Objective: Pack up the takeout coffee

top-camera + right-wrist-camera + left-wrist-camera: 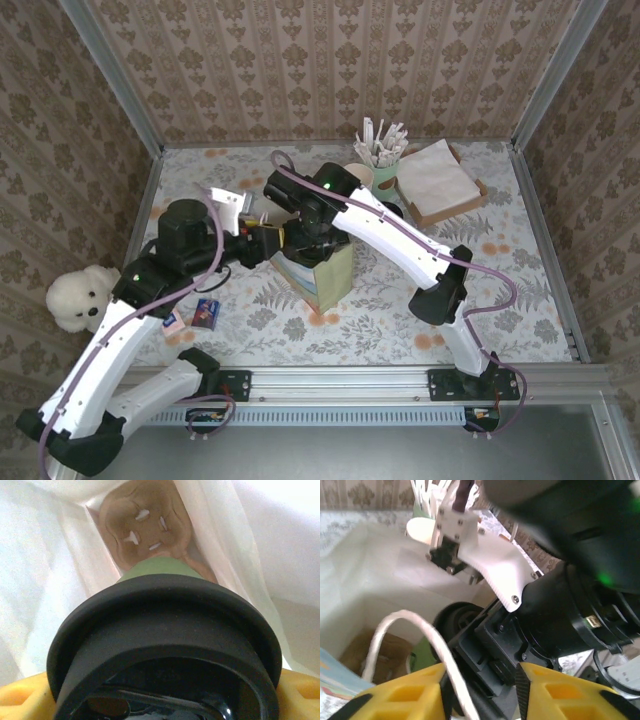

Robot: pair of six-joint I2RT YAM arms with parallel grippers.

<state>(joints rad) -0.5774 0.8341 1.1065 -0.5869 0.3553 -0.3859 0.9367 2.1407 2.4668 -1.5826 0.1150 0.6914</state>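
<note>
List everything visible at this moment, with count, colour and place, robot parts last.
pale paper bag: one, green-blue print, table centre, open
white rope handle: one, on the bag
brown moulded-pulp carrier tray: one, at the bag's bottom
green paper cup with a black lid: one, inside the bag, above the tray
small cream paper cup: one, back centre
green cup of white sticks: one, beside the cream cup
flat white napkin stack: one, back right
small printed packets: two, near left
white plush bear: one, beyond the left rail
left gripper: yellow, jaws apart, handle between them
right gripper: yellow, jaws gripping the lidded cup
</note>
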